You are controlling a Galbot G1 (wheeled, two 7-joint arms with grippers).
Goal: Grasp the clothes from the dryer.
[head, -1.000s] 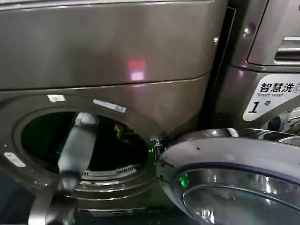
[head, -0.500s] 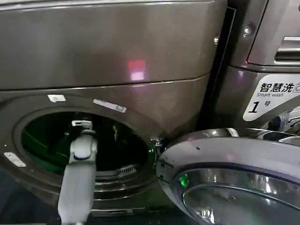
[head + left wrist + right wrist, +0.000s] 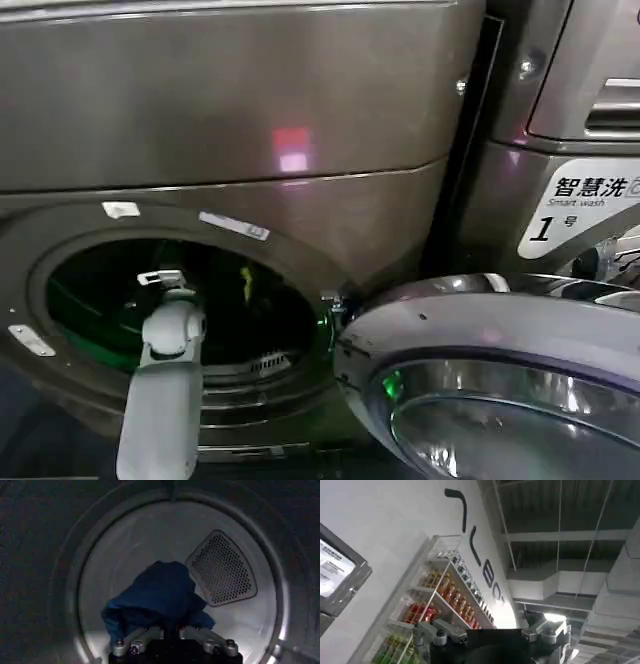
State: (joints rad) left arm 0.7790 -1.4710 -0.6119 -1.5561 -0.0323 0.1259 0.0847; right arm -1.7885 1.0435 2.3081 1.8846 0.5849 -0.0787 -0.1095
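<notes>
The dryer (image 3: 250, 120) is a dark bronze-grey machine with its round porthole (image 3: 60, 250) open and a small red light. My left arm reaches in through the porthole, and my left gripper (image 3: 160, 278) is inside the drum. In the left wrist view the left gripper (image 3: 170, 629) is shut on the dark blue piece of the clothes (image 3: 160, 592), which bunches up over its fingertips in front of the drum's pale back wall. A yellow-green patch of light shows deeper in the drum, right of the arm. My right gripper (image 3: 491, 630) is open, pointing up at a wall and ceiling.
The grey-rimmed glass door (image 3: 480, 330) hangs open at the lower right, close to the porthole. A neighbouring machine panel with a white sticker marked 1 (image 3: 580, 205) stands at the right. A perforated vent (image 3: 220, 570) sits in the drum's back wall.
My left arm has swung from a slant to nearly upright in the porthole and drawn back a little toward the opening. The door has not moved.
</notes>
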